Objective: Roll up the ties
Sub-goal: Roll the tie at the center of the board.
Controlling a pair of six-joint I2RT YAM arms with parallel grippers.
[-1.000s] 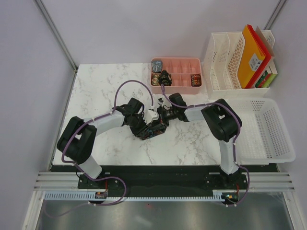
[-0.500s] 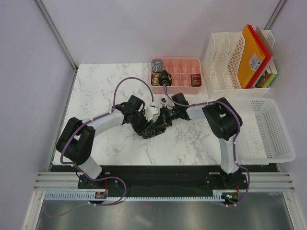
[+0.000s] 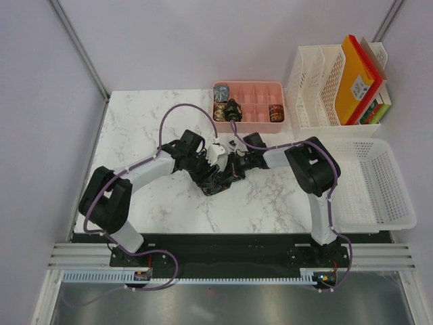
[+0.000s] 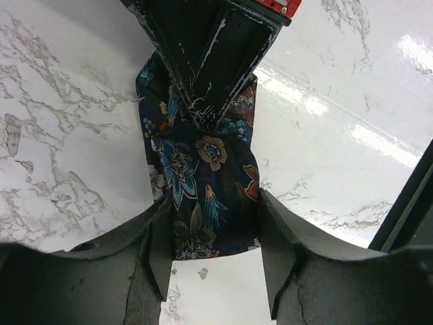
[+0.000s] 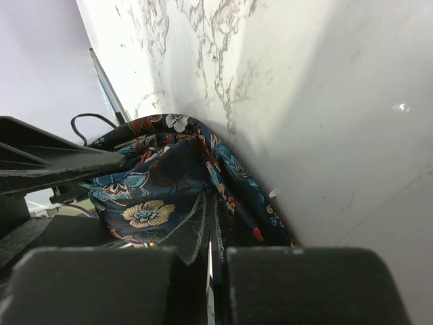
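A dark floral tie (image 4: 203,176) lies bunched on the marble near the middle of the table (image 3: 135,128). My left gripper (image 4: 212,210) is open, its fingers straddling the tie's lower end on both sides. My right gripper (image 5: 208,203) is shut, its tips buried in the tie's folds, with fabric (image 5: 155,183) wrapped around them. In the left wrist view the right gripper's fingers (image 4: 210,74) come down from the top onto the tie. From the top both grippers meet over the tie (image 3: 218,181). Rolled ties sit in the pink tray (image 3: 249,87): a grey-blue one (image 3: 222,94), a dark one (image 3: 233,108) and a red-orange one (image 3: 276,112).
A white divider rack (image 3: 318,88) holding orange and red folders (image 3: 357,78) stands at the back right. A white mesh basket (image 3: 372,183) sits to the right of the marble. Purple cables (image 3: 183,112) arch over both arms.
My left gripper has shifted right over the tie and its jaws have widened. The right gripper stays shut at the tie.
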